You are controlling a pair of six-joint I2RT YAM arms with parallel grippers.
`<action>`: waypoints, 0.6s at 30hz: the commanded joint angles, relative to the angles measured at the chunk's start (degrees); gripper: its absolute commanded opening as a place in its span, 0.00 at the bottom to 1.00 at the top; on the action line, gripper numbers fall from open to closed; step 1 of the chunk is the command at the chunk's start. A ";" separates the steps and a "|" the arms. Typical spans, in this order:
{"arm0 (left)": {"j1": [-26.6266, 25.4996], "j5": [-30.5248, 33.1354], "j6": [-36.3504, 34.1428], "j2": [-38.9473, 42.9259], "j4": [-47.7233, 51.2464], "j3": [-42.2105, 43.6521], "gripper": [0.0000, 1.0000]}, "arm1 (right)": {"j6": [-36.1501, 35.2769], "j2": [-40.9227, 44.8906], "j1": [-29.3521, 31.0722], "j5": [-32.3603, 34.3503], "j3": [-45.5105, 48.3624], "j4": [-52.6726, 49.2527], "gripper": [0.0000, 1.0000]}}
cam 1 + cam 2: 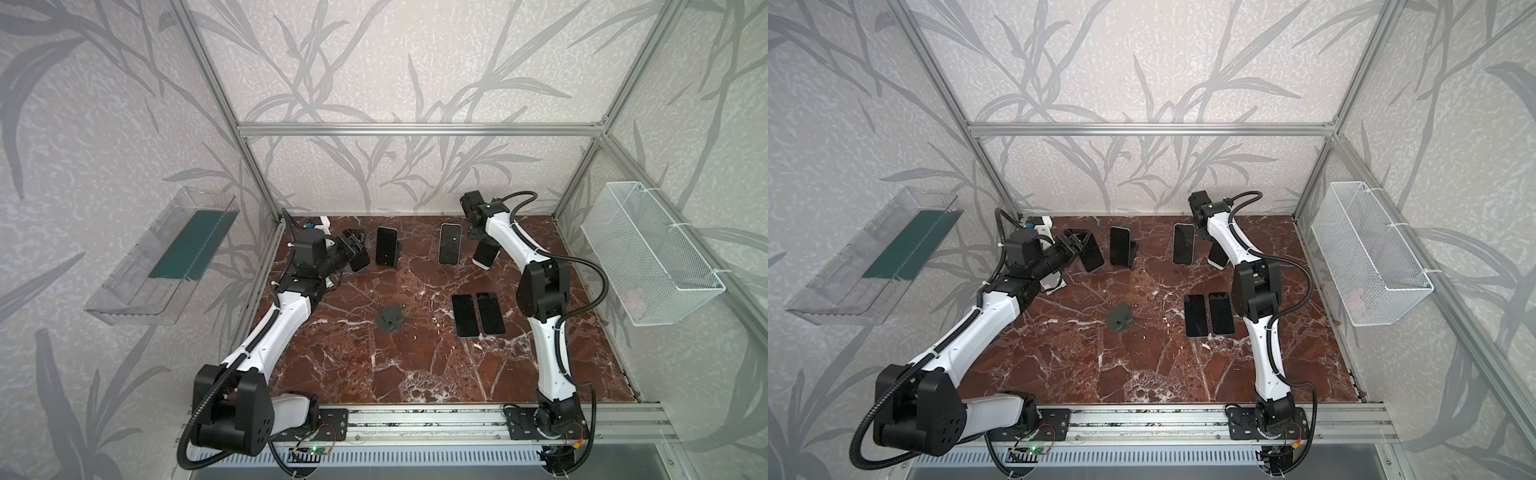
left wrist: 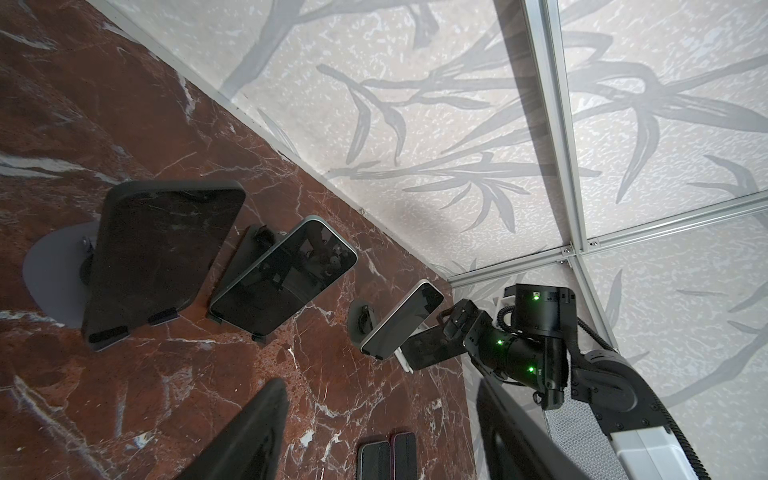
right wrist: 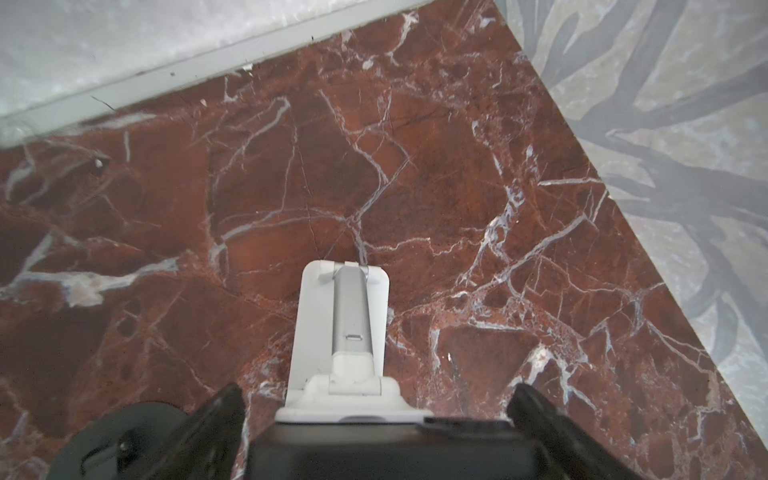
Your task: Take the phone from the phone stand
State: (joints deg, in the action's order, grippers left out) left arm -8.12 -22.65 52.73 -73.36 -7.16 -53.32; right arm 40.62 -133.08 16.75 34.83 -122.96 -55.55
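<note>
Marble table (image 1: 415, 365): carrying propped and flat phones.
Right gripper (image 3: 376, 392): hanging wide open, jaws straddling the phone (image 1: 486, 255), likely readying a lift.
Left gripper (image 1: 354, 244): idling, jaws apart, empty.
Phone: leaning in its white stand (image 3: 345, 316), back right.

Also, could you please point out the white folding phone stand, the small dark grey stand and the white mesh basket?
White folding phone stand (image 3: 347, 320): right wrist view, silver arm.
Small dark grey stand (image 1: 390, 319): in a top view, sloped face.
White mesh basket (image 1: 640, 257): in a top view, mesh wall.
</note>
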 commanded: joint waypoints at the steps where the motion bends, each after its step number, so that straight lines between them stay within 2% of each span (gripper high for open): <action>1: 0.20 -1.02 0.71 1.16 -1.22 -0.52 0.73 | 0.33 4.46 -0.40 0.59 3.71 4.35 1.00; 14: 0.21 -1.08 0.97 1.18 -1.46 -0.29 0.73 | 0.42 5.74 -1.11 -1.93 9.64 12.47 0.96; 18: 0.20 -0.92 0.93 1.03 -1.44 -0.29 0.73 | 1.55 6.05 -1.11 -3.27 11.82 14.12 0.88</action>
State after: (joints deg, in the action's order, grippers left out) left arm -8.12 -22.74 53.19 -73.36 -7.33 -53.32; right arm 40.91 -129.58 15.84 32.40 -112.90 -42.96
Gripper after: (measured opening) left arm 0.726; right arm 0.891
